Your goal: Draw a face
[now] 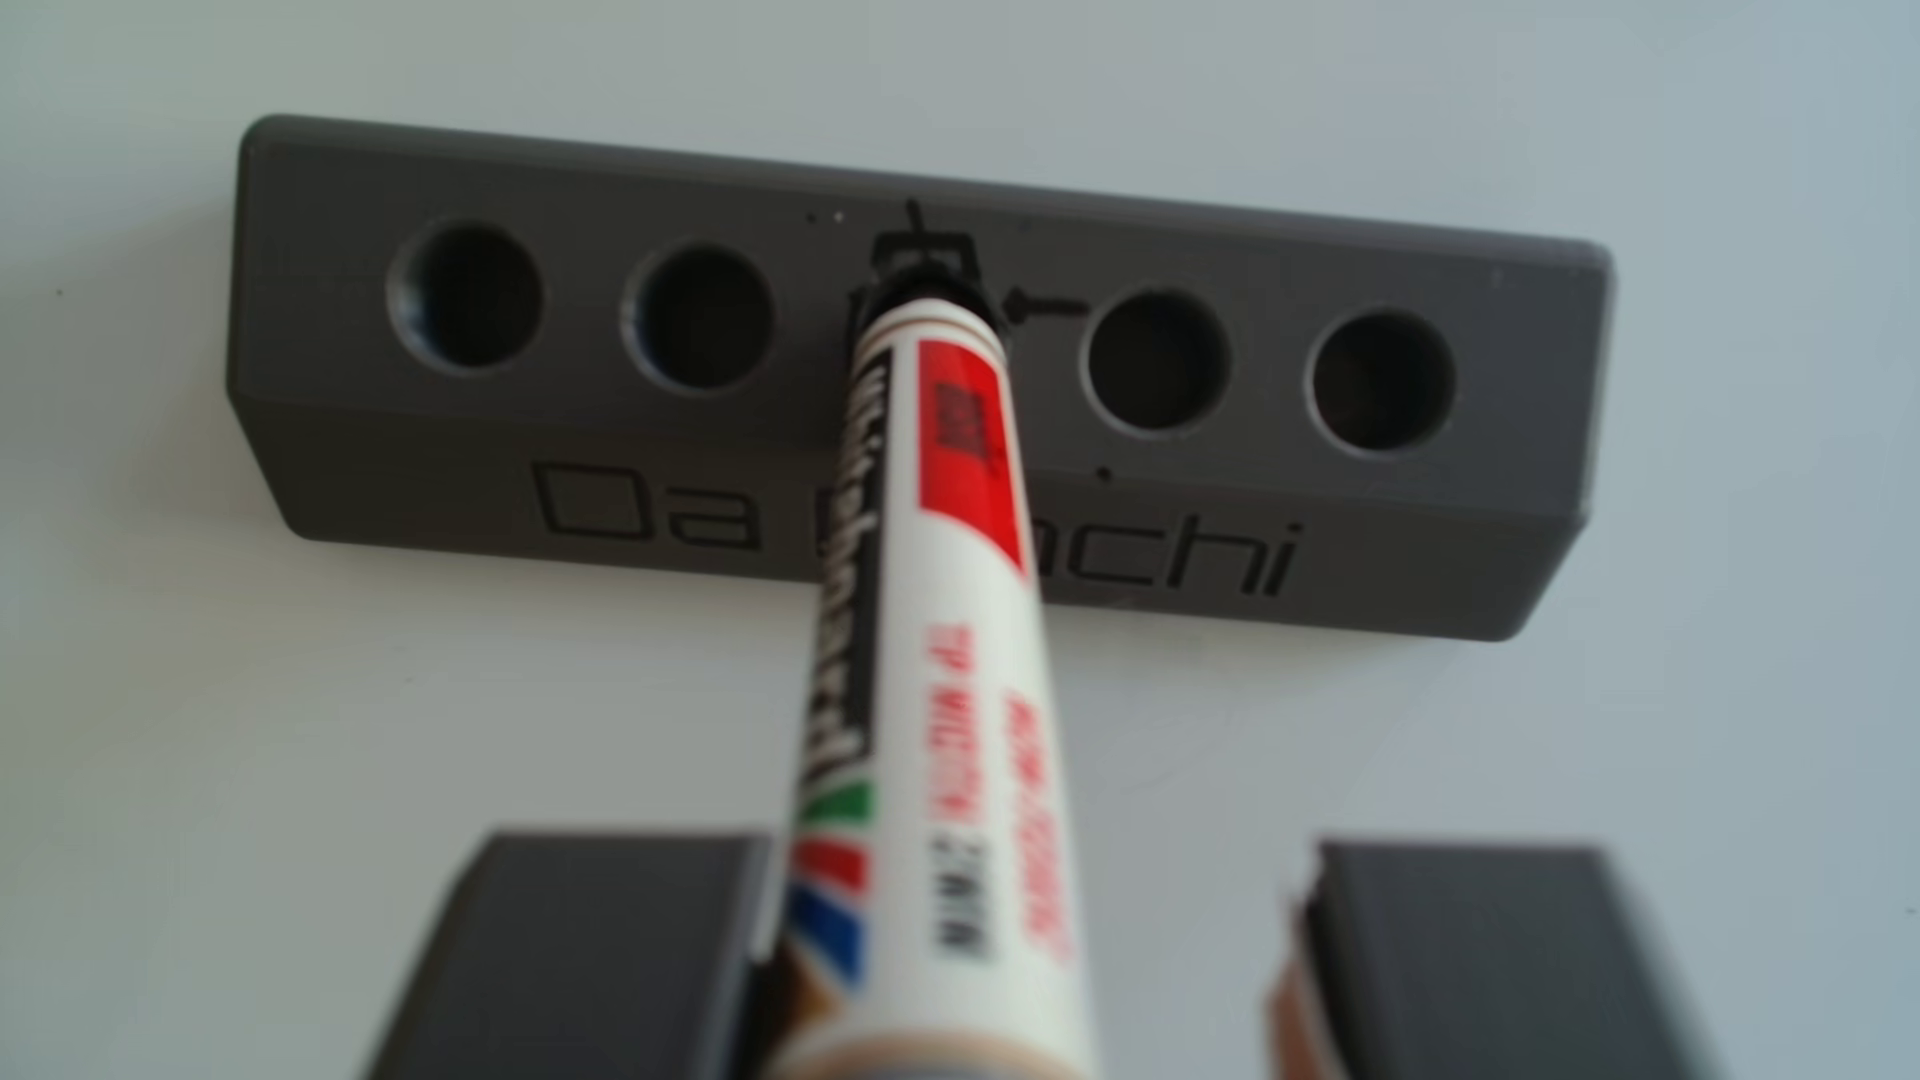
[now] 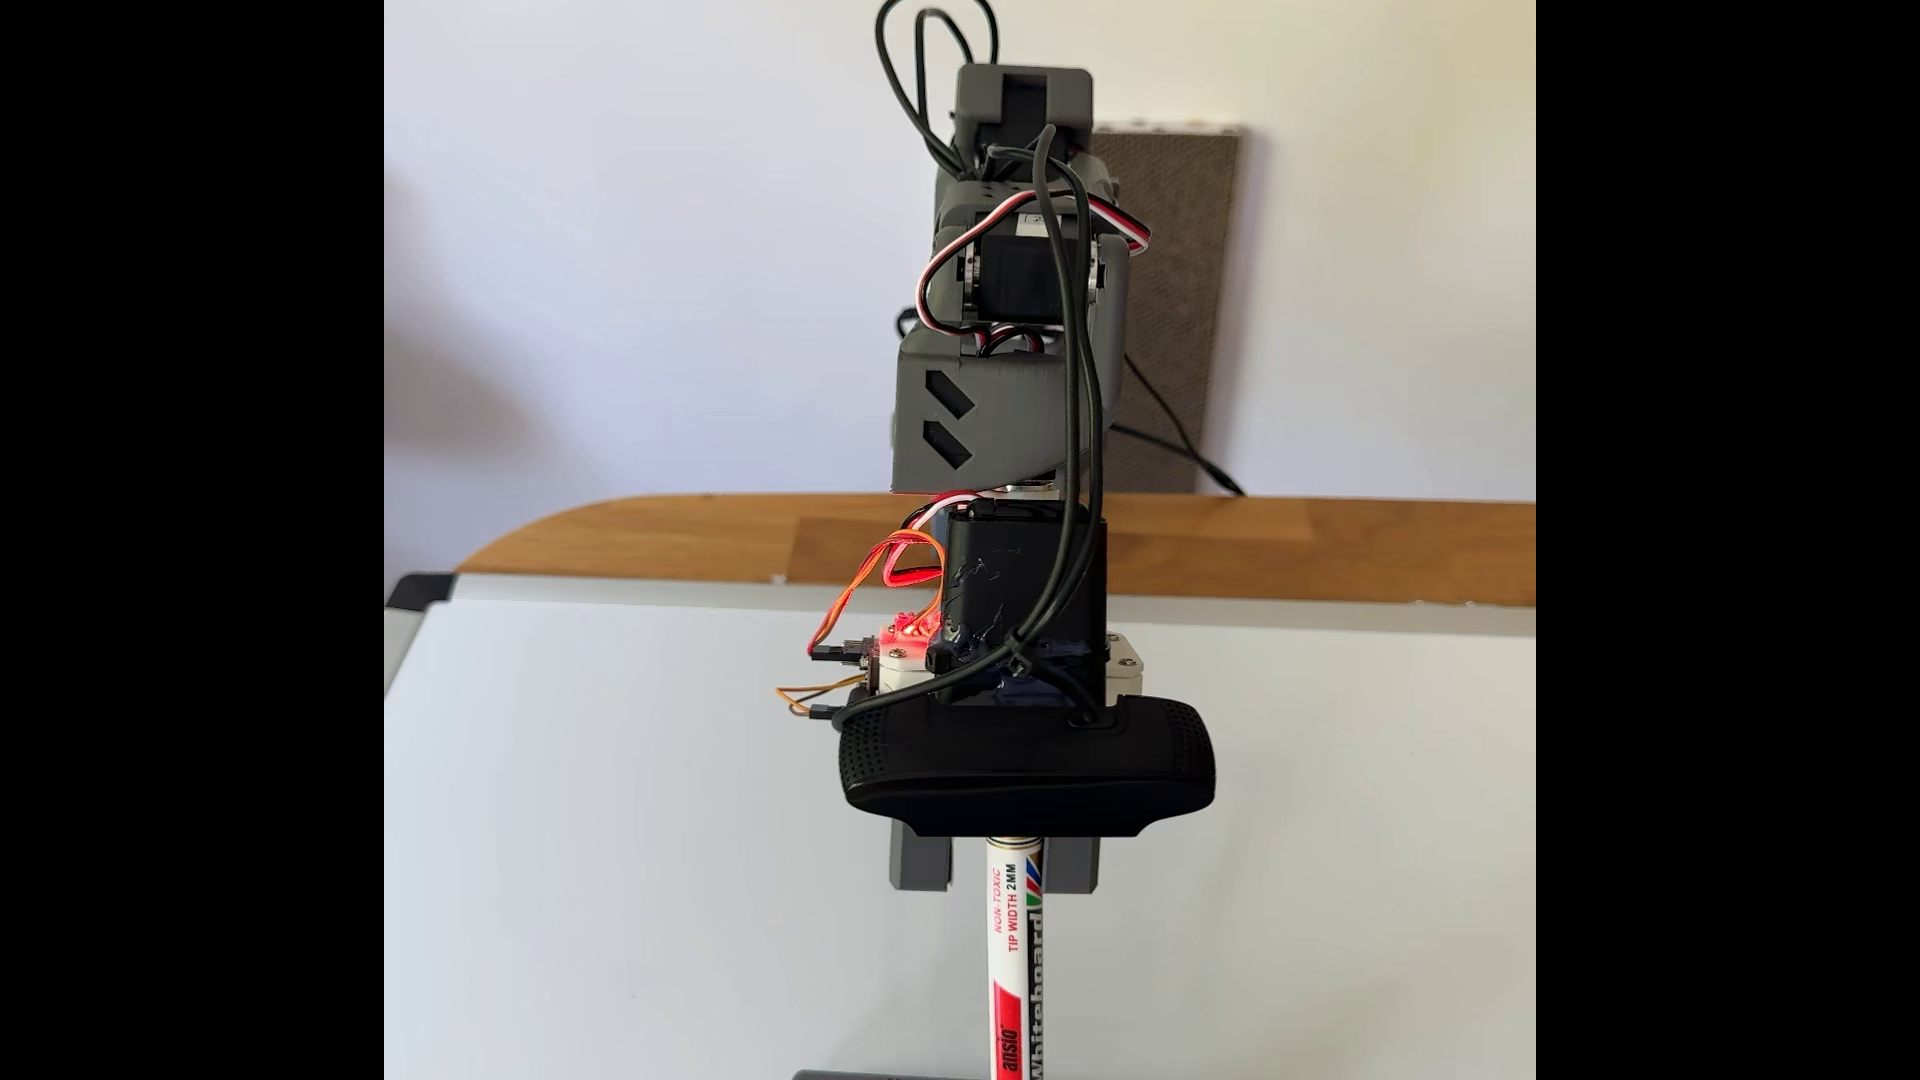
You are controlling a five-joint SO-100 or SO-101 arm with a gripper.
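Pincer (image 1: 1029, 966) open — marker (image 1: 925, 644) between, touching left finger

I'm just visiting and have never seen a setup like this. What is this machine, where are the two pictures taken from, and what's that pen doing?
It is a small robot arm standing on a whiteboard that lies flat on a wooden table. The fixed view looks at the arm from the front. The close-up seems to come from the black webcam strapped low on the arm, looking down along the pen.

The arm ends in a two-fingered gripper. A whiteboard marker runs up between its fingers; the left finger is against the marker, while a gap shows on the right, so a firm grip is not clear.

The marker's tip sits in the middle hole of a grey pen holder with four other, empty holes. No drawing shows on the board.
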